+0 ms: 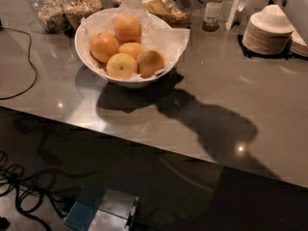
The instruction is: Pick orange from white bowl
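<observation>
My gripper (155, 1) hangs at the top edge of the frame, just above the far right rim of the white bowl (85, 57); how wide it stands I can't make out. The bowl sits upper left on the counter (231, 81), paper-lined, holding five oranges (121, 65). Stacked dishes (267, 32) sit upper right.

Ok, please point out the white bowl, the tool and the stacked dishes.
white bowl (90, 62): camera view, left outer wall.
tool (155, 2): camera view, tip, by bowl's far rim.
stacked dishes (267, 32): camera view, stack's side.
</observation>
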Available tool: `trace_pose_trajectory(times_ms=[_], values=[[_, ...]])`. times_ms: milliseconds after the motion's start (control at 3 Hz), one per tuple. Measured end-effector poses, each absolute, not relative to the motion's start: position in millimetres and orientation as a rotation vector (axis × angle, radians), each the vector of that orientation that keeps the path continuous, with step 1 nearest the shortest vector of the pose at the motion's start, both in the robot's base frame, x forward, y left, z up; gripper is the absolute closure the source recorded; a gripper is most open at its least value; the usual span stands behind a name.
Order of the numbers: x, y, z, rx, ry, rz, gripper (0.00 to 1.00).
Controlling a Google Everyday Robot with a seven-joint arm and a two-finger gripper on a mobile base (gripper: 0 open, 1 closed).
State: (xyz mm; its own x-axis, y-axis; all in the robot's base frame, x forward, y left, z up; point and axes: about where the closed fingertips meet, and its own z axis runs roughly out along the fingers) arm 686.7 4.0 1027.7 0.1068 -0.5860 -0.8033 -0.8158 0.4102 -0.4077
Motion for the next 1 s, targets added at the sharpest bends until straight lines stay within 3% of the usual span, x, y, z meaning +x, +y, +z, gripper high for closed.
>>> trace_pose_trajectory(times_ms=[1000], values=[[716.0, 45.9, 992.5, -1.448, 1.626, 0.225, 0.34]])
